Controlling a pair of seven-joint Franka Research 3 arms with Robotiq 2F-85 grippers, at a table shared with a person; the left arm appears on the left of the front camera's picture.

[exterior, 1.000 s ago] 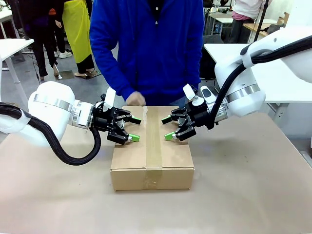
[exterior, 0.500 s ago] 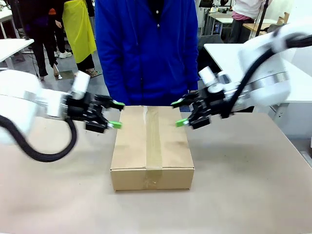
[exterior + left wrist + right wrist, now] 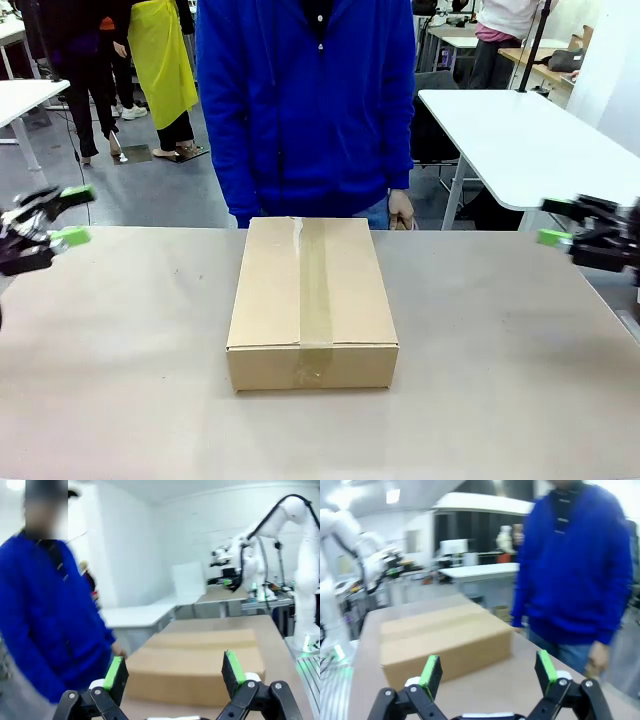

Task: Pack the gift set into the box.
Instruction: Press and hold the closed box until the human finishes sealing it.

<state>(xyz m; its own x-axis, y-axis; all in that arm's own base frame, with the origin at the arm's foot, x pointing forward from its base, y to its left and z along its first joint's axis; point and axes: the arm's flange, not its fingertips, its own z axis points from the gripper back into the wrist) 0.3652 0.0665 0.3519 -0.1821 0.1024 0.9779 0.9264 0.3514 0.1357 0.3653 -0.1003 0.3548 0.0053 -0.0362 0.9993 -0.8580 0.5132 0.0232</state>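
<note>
Carton (image 3: 313,300) sits mid-bench (image 3: 500,380), flaps folded shut, a strip of clear tape running along the centre seam and down the near face. Gift set not visible; presumably inside, since the carton is sealed.

Left gripper (image 3: 55,215) at its own edge of the bench, jaws spread, nothing between the green pads. From the left wrist camera the carton lies ahead of and beyond the open jaws, well apart. Right gripper (image 3: 560,222) likewise out at the opposite edge, jaws spread and empty; the carton is ahead of those jaws too, off toward one pad, well apart.

Person in a blue jacket (image 3: 305,100) stands at the far side, one hand (image 3: 401,208) hanging just behind the carton.

Handling judgement: corrugated board, stiff at edges and corners, top panel likely to give under point pressure. Probably light. Kraft faces fairly grippy; tape slick. Too wide for one pair of jaws, so squeeze opposite short sides between both grippers, low on the walls.
</note>
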